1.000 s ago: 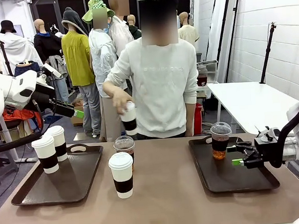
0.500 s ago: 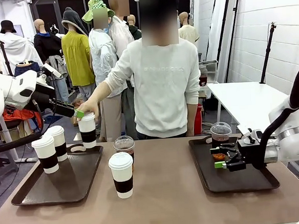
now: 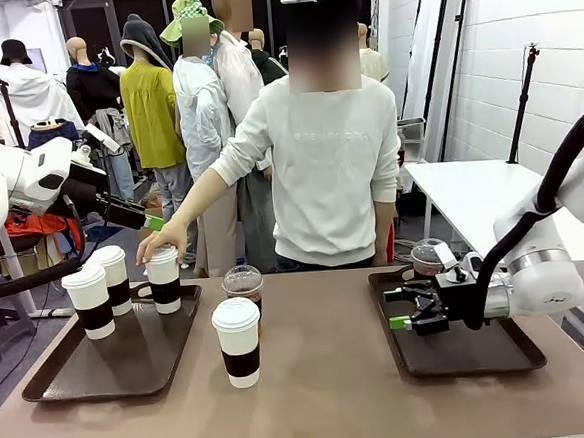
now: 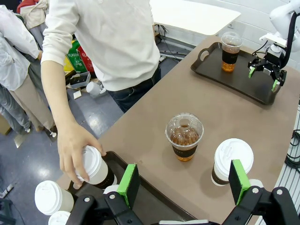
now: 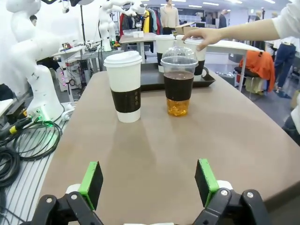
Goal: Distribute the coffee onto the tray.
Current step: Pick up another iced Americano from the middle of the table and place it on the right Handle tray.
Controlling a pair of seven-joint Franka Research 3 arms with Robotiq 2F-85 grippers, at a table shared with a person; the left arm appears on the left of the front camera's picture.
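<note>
Both the right pincer (image 3: 397, 308), lower right of frame, and left pincer (image 4: 183, 179) stood open, empty. A white paper cup (image 3: 238, 328) and dome-lidded clear cup (image 3: 243, 282) stood mid-frame on the table (image 3: 334, 386). Judged light, crushable, spill-prone: grip at the sleeve (image 3: 241, 363).

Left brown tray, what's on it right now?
Three white paper cups with dark brown sleeves are on the brown tray; the person's hand holds one's lid. Tray floor in front of them is bare.

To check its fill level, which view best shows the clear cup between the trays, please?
Right wrist view: the clear cup stands side-on, unobstructed. Left wrist view looks down on it; front view partly hides it behind a white cup.
</note>
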